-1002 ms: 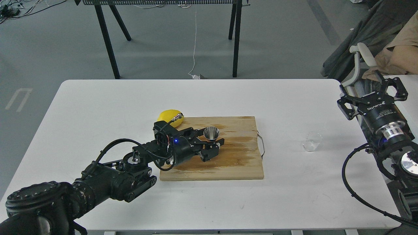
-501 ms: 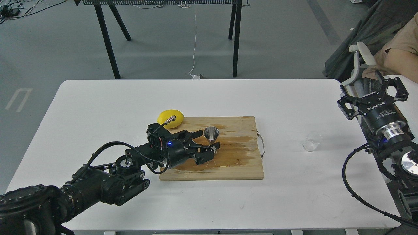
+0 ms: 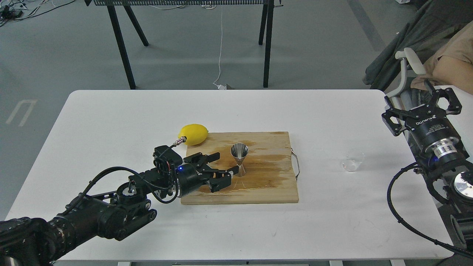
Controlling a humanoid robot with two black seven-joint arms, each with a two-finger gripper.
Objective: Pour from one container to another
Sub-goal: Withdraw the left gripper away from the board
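Note:
The steel hourglass jigger stands upright on the wooden cutting board, near its middle. My left gripper is open just left of the jigger, fingertips apart from it, holding nothing. The tiny clear glass cup sits on the white table to the right of the board. My right gripper is raised at the table's right edge, open and empty, well behind and to the right of the cup.
A yellow lemon lies at the board's back left corner. The board has a metal handle on its right side. A chair and a person are beyond the table's right corner.
My left gripper has drawn back to the left and toward me, away from the jigger, which now stands free on the board. The right arm and the cup have not moved.

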